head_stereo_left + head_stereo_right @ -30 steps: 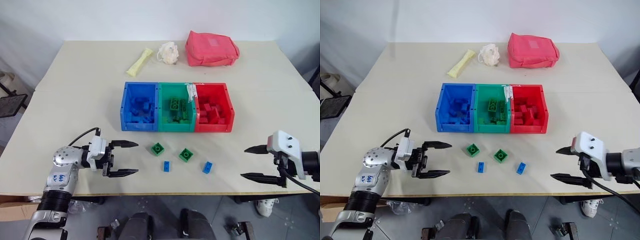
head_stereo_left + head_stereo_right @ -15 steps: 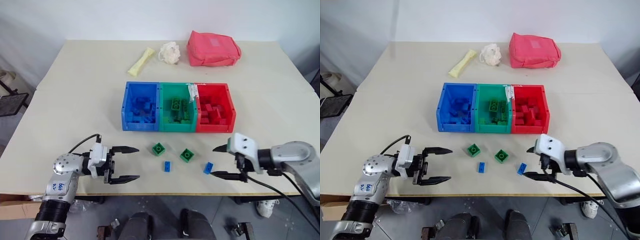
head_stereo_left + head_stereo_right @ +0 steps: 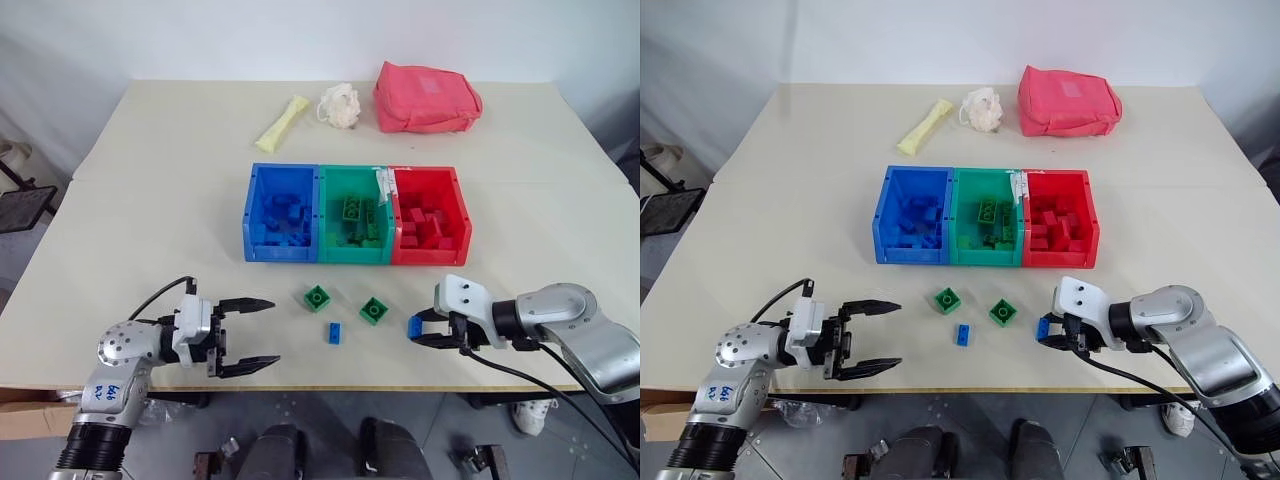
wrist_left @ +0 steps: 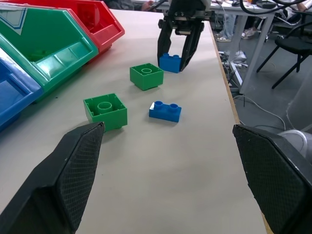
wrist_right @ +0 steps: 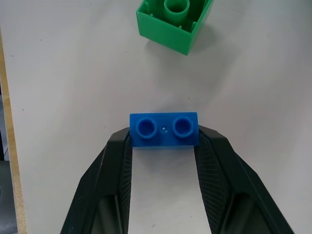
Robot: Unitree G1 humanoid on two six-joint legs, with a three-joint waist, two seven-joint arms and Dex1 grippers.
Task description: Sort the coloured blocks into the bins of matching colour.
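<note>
Right wrist view: right gripper [image 5: 164, 146], textured black fingers clamping a glossy two-stud blue brick [image 5: 164, 130]; left gripper [image 3: 248, 335] spread.

Three joined bins [image 3: 355, 258], blue, green, red, each holding matching blocks; nearer the table's front edge, two green square blocks [image 3: 317, 297] [image 3: 374, 310], small blue block [image 3: 332, 332] flat, second blue block [image 5: 164, 130] pinched between black fingertips.
</note>
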